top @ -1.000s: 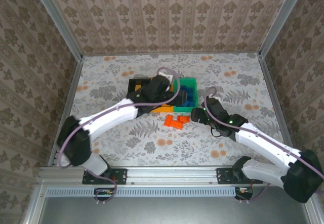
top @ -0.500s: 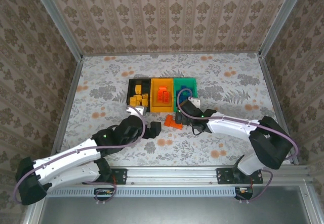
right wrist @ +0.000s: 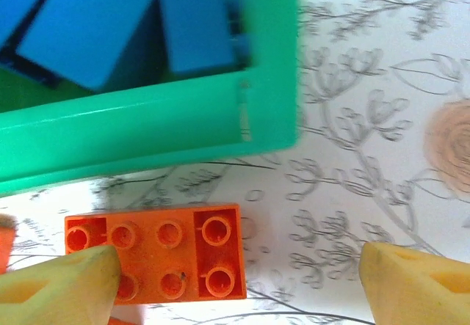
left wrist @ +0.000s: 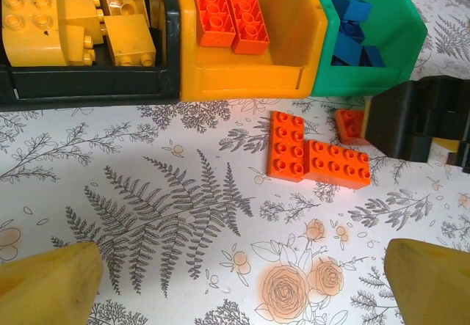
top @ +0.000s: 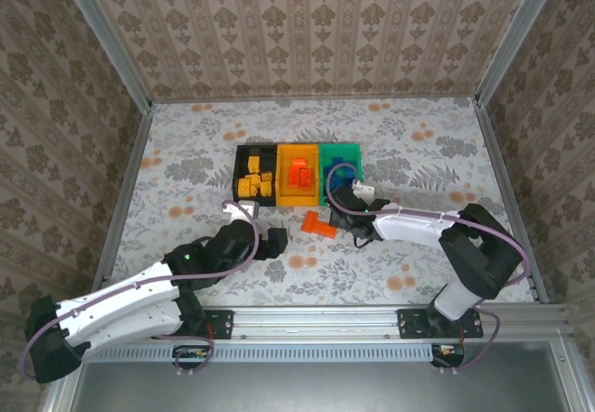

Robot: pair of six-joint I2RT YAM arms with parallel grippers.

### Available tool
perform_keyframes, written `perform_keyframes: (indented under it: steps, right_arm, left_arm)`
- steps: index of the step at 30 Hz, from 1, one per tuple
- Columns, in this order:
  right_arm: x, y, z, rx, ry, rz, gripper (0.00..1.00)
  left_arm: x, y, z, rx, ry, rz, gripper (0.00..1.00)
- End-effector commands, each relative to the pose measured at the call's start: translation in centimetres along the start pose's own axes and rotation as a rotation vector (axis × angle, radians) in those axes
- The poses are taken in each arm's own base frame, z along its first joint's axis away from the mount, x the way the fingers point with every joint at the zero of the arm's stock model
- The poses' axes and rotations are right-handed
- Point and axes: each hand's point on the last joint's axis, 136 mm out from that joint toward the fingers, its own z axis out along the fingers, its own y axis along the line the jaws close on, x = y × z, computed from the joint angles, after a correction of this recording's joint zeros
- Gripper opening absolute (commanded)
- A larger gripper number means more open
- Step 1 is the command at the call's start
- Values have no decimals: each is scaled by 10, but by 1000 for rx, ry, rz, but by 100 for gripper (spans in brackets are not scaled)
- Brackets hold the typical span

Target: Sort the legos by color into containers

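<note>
The black bin, yellow-orange bin and green bin are standing side by side along the top of the left wrist view, one per colour. Yellow bricks are lying in the black one, sorted red-orange bricks in the yellow-orange one and blue bricks in the green one. Three loose red-orange bricks are waiting on the counter just below the bins.

The right hand is hovering spread wide, probably lining up on the nearest brick, just below the green bin. Its lower-left finger is overlapping that brick's corner, though contact is unclear, and nothing is pinched.

The left hand is hanging further down the frame, also spread wide and empty, probably leaving the pile to its partner.
</note>
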Motion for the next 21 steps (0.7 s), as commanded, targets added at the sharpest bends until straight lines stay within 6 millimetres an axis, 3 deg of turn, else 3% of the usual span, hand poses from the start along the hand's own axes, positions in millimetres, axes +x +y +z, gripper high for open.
perform_keyframes:
  steps: [1,5,11,21]
  right_arm:
    - [12,-54,-5,139,13,30,85]
    - [3,-72,-21,125,-29,66,86]
    - [-15,-39,-38,-47,-54,-5,94]
    - [-2,-19,0,-5,51,-53,95]
  left_arm:
    - [3,7,-1,-19,-9,-15,100]
    - [5,9,-1,-21,-8,-20,100]
    - [6,10,0,-25,-11,-21,100]
    - [9,17,1,-55,-7,-17,100]
